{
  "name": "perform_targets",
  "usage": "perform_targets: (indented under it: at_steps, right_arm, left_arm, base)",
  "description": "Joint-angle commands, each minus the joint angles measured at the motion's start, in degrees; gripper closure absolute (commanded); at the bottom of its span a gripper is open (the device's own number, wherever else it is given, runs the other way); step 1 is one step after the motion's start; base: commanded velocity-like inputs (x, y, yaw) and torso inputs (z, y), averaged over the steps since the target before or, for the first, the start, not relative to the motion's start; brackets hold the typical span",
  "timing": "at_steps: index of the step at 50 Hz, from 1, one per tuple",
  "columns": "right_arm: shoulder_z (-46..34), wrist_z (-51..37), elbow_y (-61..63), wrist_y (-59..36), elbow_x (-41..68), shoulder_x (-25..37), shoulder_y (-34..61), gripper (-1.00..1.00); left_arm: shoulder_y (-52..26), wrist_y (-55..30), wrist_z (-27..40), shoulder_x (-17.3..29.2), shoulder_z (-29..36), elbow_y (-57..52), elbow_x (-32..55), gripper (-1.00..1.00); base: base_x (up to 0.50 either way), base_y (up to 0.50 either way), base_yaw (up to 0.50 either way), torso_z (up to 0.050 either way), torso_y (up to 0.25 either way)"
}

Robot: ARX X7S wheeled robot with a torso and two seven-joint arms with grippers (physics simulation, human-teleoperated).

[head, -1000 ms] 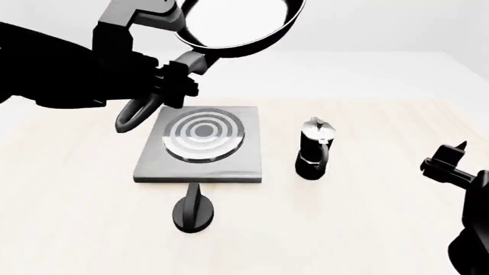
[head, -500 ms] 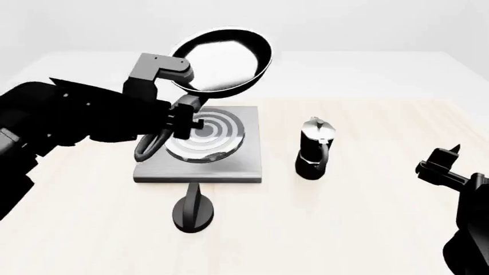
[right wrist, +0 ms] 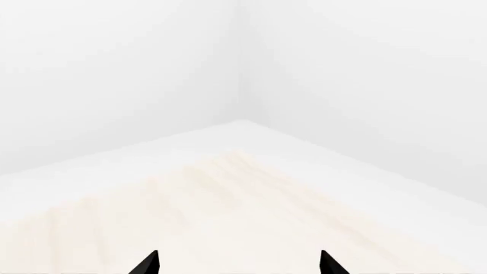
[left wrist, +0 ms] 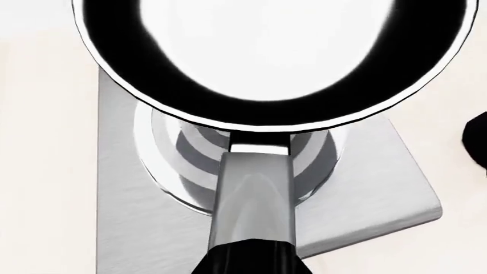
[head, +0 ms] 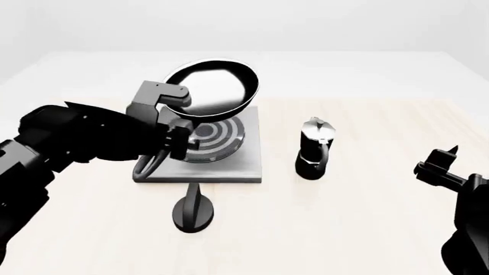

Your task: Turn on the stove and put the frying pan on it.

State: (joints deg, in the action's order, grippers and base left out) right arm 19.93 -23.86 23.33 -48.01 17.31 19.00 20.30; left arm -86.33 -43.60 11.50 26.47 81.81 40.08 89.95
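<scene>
The frying pan (head: 214,86) is black with a glossy inside and hangs tilted just above the stove (head: 233,163), a grey slab with burner rings. My left gripper (head: 176,140) is shut on the pan's long handle (head: 150,163), over the stove's front left part. In the left wrist view the frying pan (left wrist: 270,51) fills the far end, its handle (left wrist: 255,194) running over the stove (left wrist: 365,188). The black knob (head: 193,209) stands on the table in front of the slab. My right gripper (right wrist: 239,265) is open and holds nothing, far right near the table's front (head: 437,166).
A black-and-silver moka pot (head: 315,148) stands upright just right of the stove. The light wooden table (head: 367,229) runs wide on all sides, with its far corner (right wrist: 239,123) in the right wrist view.
My left arm has come down and toward me with the pan, bringing it from high above the stove's back to just over the burner. The right arm has barely shifted.
</scene>
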Motion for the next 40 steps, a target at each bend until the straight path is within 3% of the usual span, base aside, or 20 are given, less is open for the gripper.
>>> perform_targets:
  at_steps: [1, 26, 34, 40]
  right_arm:
    - [-0.12, -0.03, -0.45, 0.46, 0.04, -0.05, -0.32, -1.00]
    - [-0.43, -0.27, -0.83, 0.72, 0.33, 0.10, -0.14, -1.00]
    - [-0.33, -0.31, -0.68, 0.75, 0.48, 0.23, -0.36, -1.00]
    - [-0.34, -0.36, -0.77, 0.86, 0.55, 0.19, -0.44, -1.00]
  left_arm:
    - [-0.13, -0.49, -0.64, -0.40, -2.05, 1.91, -2.84, 1.00]
    - [1.69, -0.49, -2.11, -1.86, -1.14, 5.59, -3.74, 1.00]
    - [4.02, -0.80, 4.77, 1.77, -3.29, -1.78, -0.35, 1.00]
    - [4.75, -0.77, 5.18, 1.98, -3.33, -2.39, -0.13, 1.00]
  base:
    - [0.00, 0.00, 0.00, 0.000, 0.010]
    - [0.00, 0.00, 0.00, 0.000, 0.002]
    - [0.00, 0.00, 0.00, 0.000, 0.001]
    - [0.00, 0.00, 0.00, 0.000, 0.002]
